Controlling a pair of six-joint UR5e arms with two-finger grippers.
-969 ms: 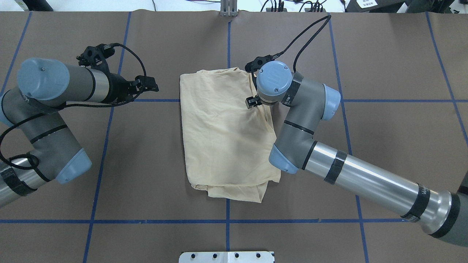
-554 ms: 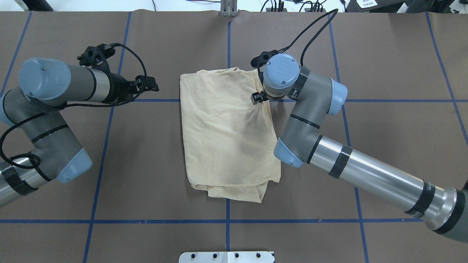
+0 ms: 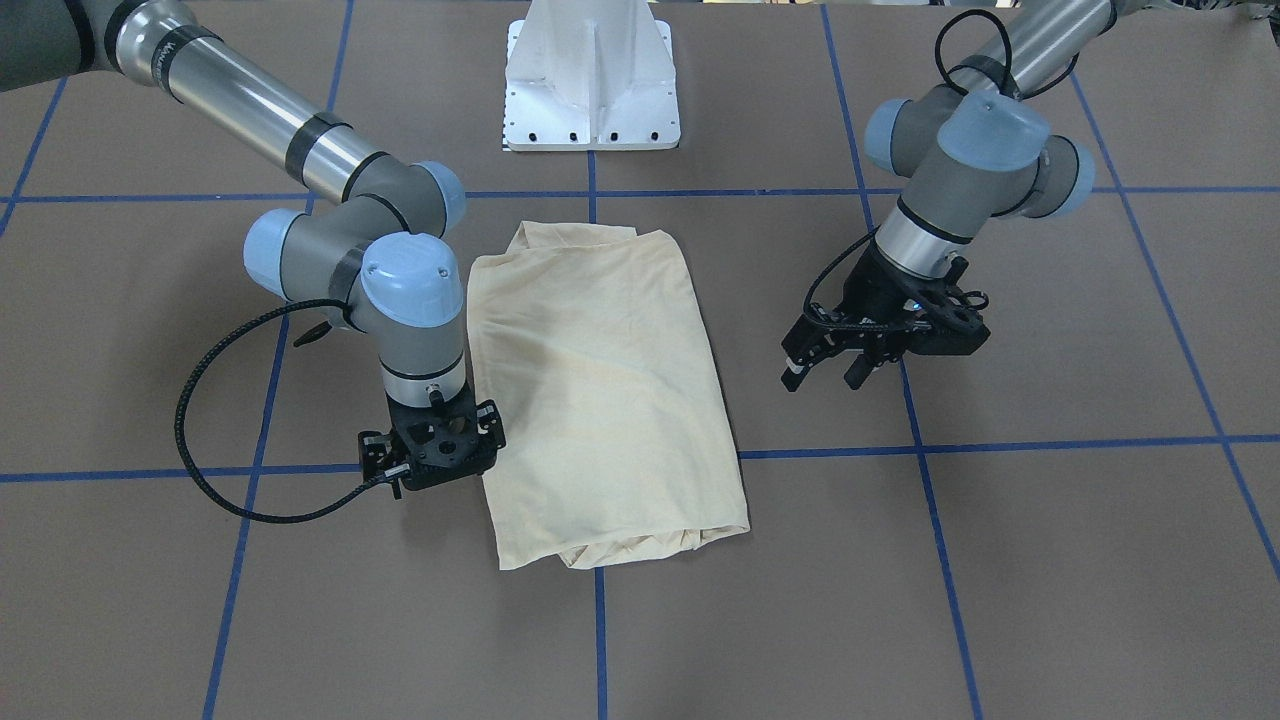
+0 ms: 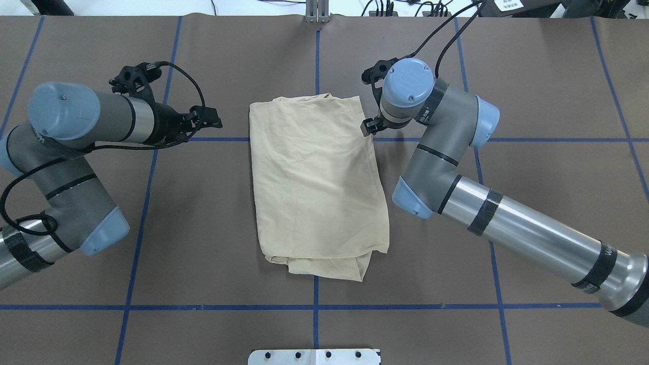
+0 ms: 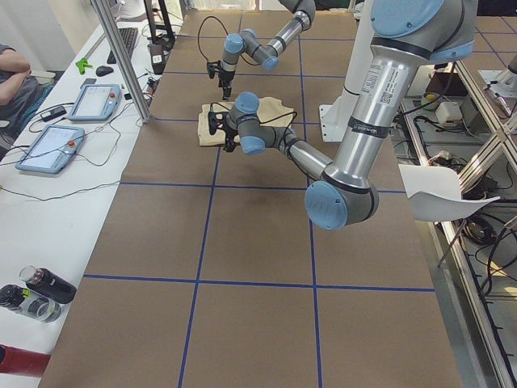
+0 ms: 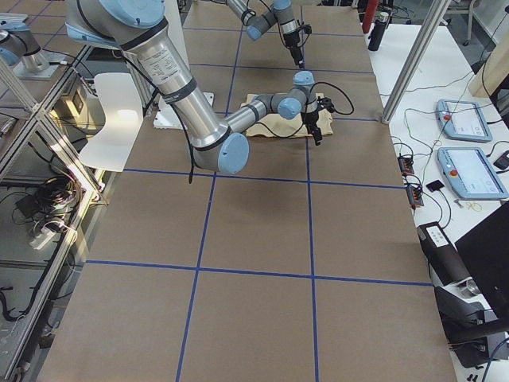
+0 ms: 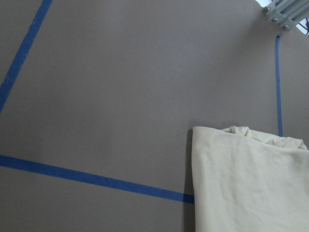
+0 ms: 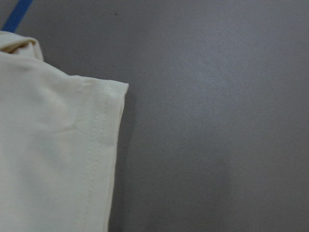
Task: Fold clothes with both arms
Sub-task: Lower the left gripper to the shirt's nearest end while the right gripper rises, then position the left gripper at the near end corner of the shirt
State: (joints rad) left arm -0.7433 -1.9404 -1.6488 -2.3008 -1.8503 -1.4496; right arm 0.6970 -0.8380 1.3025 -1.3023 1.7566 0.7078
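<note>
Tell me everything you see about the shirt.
The shirt is pale cream-yellow thin fabric, folded into a rough rectangle, lying flat and wrinkled on the brown table. No print shows. Loose layers bunch at the end nearest the robot; one corner shows a stitched hem. The right gripper sits at its far right edge; contact unclear.

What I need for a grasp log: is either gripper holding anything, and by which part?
Nothing: the pale cream-yellow thin shirt lies flat, left gripper open beside it, right gripper at its edge.
</note>
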